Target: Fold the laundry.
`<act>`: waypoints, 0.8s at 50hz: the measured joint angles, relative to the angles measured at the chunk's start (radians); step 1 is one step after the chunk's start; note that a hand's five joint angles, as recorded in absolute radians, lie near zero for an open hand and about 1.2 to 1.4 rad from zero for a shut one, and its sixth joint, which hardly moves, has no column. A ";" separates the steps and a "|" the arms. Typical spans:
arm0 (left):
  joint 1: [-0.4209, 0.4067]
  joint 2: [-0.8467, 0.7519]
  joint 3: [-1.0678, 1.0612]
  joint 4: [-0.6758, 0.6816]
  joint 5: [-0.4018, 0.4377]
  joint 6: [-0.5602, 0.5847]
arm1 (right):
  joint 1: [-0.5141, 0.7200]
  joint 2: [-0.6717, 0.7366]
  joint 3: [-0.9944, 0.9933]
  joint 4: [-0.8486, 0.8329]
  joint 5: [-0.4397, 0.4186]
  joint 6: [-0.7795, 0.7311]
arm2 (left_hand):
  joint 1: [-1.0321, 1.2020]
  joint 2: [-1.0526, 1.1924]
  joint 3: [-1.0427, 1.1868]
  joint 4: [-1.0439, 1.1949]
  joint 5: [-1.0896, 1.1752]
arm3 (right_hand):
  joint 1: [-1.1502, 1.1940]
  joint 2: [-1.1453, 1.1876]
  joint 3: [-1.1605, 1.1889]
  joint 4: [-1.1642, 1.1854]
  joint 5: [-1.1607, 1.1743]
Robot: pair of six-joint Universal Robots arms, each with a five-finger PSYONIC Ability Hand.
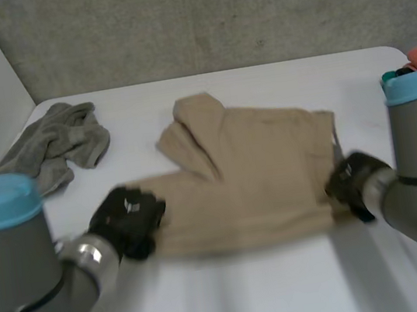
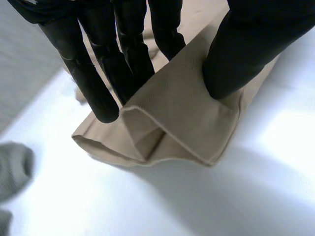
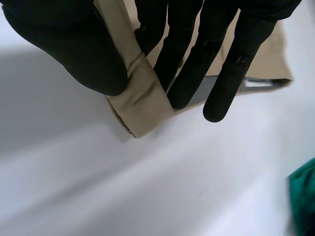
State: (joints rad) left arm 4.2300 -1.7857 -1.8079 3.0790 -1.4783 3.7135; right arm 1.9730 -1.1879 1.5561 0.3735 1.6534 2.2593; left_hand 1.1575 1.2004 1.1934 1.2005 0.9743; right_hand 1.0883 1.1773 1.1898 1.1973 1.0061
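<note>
Firmly, left robot hand (image 1: 127, 215) and right robot hand (image 1: 349, 180) pinched near corners of the beige cloth garment (image 1: 251, 181) on a white worktop (image 1: 276, 295), grey concrete wall (image 1: 211, 14) behind.

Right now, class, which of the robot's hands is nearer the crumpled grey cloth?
Left. The left hand pinches the tan garment at the corner nearest the grey cloth; the right hand pinches its opposite corner, farther off.

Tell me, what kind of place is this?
Probably a robot test lab: a plain white table, a rough grey wall, and the left hand and right hand pinching a tan garment.
</note>
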 measured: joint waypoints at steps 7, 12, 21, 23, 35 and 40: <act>-0.051 0.244 -0.144 -0.316 0.012 0.122 | -0.001 -0.246 0.202 0.157 -0.041 -0.082 | 0.000 0.000 0.000 0.000 0.000 | 0.000 0.000 0.000 0.000 0.000; -0.079 0.265 -0.125 -0.342 0.013 0.181 | -0.001 -0.295 0.248 0.153 -0.081 -0.089 | 0.000 0.000 0.000 0.000 0.000 | 0.000 0.000 0.000 0.000 0.000; -0.086 0.036 0.072 -0.154 0.004 0.173 | 0.000 -0.226 0.204 -0.003 -0.083 -0.024 | -0.162 -0.192 -0.175 -0.182 -0.141 | 0.000 0.000 0.000 0.000 0.005; -0.087 -0.002 0.107 -0.135 0.005 0.165 | 0.000 -0.213 0.195 -0.036 -0.080 -0.001 | -0.316 -0.334 -0.324 -0.317 -0.264 | 0.000 0.000 0.000 0.000 0.006; -0.076 -0.141 0.254 0.008 0.008 0.132 | 0.005 -0.184 0.223 -0.095 -0.081 0.052 | -0.754 -0.804 -0.797 -0.805 -0.750 | 0.000 0.000 0.000 0.000 0.011; -0.053 -0.228 0.309 0.094 0.013 0.126 | 0.008 -0.186 0.241 -0.119 -0.081 0.052 | -0.743 -0.783 -0.773 -0.779 -0.727 | 0.000 0.000 0.000 0.000 0.011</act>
State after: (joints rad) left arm 4.1768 -2.0137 -1.4985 3.1729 -1.4655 3.8398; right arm 1.9811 -1.3735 1.7971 0.2546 1.5719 2.3113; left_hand 0.4148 0.4175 0.4202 0.4212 0.2478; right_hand 1.0884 1.1773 1.1898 1.1973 1.0169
